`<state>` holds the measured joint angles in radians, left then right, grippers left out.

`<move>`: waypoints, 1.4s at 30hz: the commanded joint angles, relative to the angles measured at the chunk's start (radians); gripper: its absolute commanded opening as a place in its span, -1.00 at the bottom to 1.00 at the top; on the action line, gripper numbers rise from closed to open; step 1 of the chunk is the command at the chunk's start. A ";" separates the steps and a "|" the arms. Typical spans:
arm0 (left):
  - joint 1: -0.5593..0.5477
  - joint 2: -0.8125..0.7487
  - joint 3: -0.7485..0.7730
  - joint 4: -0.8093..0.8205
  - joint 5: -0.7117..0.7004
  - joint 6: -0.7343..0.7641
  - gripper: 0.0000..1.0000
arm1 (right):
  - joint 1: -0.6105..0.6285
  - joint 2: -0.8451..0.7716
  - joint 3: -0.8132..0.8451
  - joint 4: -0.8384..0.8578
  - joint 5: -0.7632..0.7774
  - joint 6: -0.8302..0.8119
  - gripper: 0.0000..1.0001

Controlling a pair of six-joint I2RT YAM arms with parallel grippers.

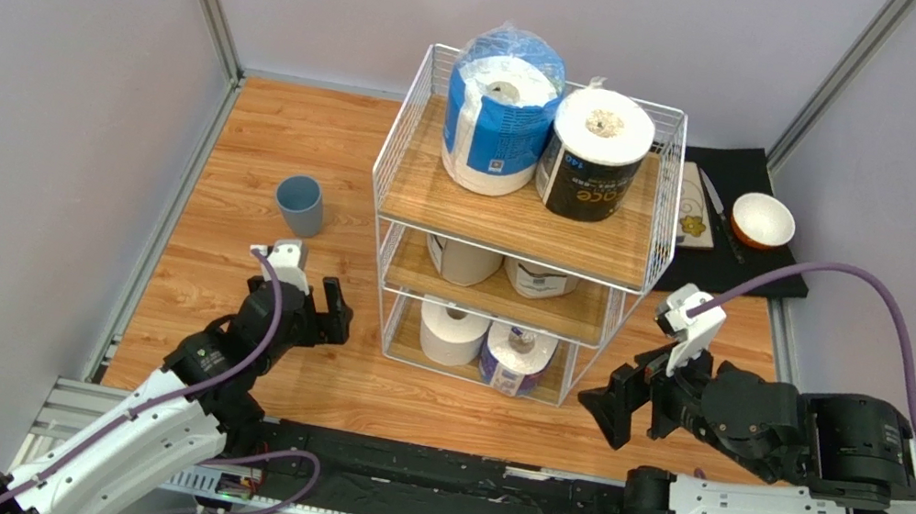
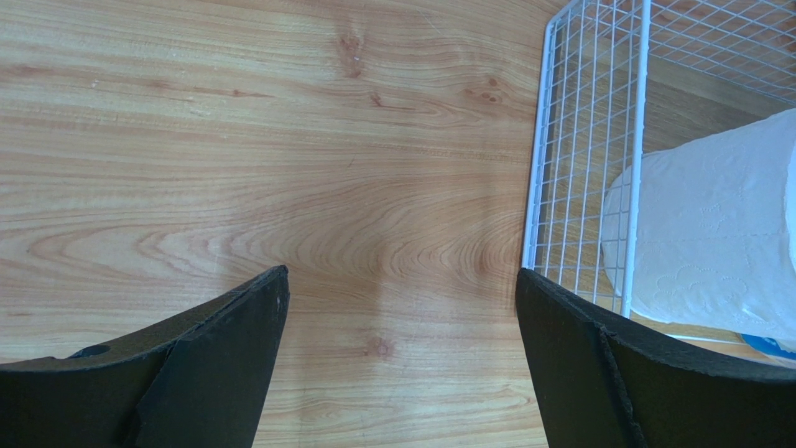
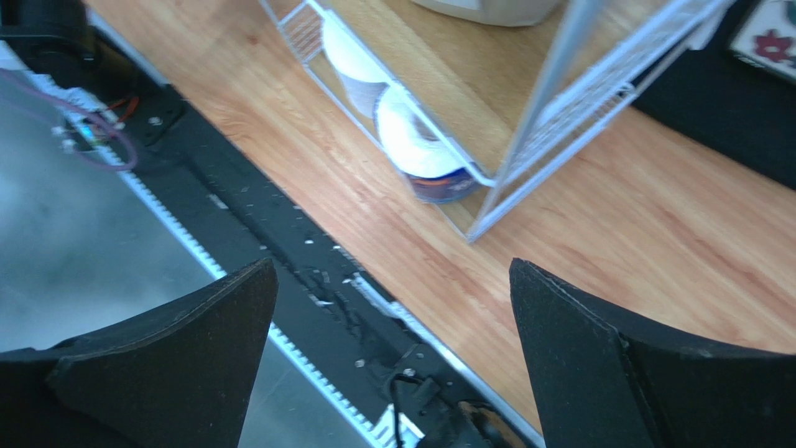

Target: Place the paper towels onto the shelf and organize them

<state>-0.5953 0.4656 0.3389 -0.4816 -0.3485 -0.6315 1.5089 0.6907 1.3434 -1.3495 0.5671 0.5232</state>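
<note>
The shelf [image 1: 518, 225], a white wire rack with three wooden boards, stands mid-table. Its top board carries a blue-plastic-wrapped paper towel roll [image 1: 503, 104] and a dark-wrapped one [image 1: 595, 155]. Two rolls [image 1: 466, 259] sit on the middle board. On the bottom board are a plain white roll [image 1: 452, 333] and a white roll with a blue label [image 1: 517, 358]. My left gripper [image 1: 315, 310] hovers open over bare wood left of the shelf's wire side [image 2: 584, 149], with the white roll [image 2: 719, 243] behind the mesh. My right gripper [image 1: 629, 395] is open and empty at the shelf's front right corner [image 3: 523, 168].
A blue cup [image 1: 301, 204] stands on the table left of the shelf. A black mat [image 1: 749, 180] at the back right holds an orange-rimmed bowl [image 1: 762, 220] and a knife. A black rail [image 3: 280, 233] and metal frame run along the near table edge.
</note>
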 commanded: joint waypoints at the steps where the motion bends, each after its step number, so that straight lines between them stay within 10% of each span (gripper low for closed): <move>1: -0.003 0.002 -0.003 0.026 0.000 -0.010 0.98 | 0.004 -0.037 -0.078 0.079 0.158 -0.101 0.99; 24: -0.003 0.028 -0.014 0.055 0.011 -0.011 0.98 | -0.047 -0.068 -0.170 0.414 -0.156 -0.298 0.99; 36: -0.003 0.028 -0.023 0.057 0.005 -0.008 0.98 | -0.620 -0.051 -0.214 0.484 -0.714 -0.420 0.99; 42: -0.003 0.030 -0.029 0.057 0.003 -0.007 0.98 | -0.670 -0.036 -0.207 0.507 -0.707 -0.450 0.99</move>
<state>-0.5953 0.4931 0.3145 -0.4591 -0.3416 -0.6312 0.8604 0.6319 1.1301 -0.9287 -0.1001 0.1257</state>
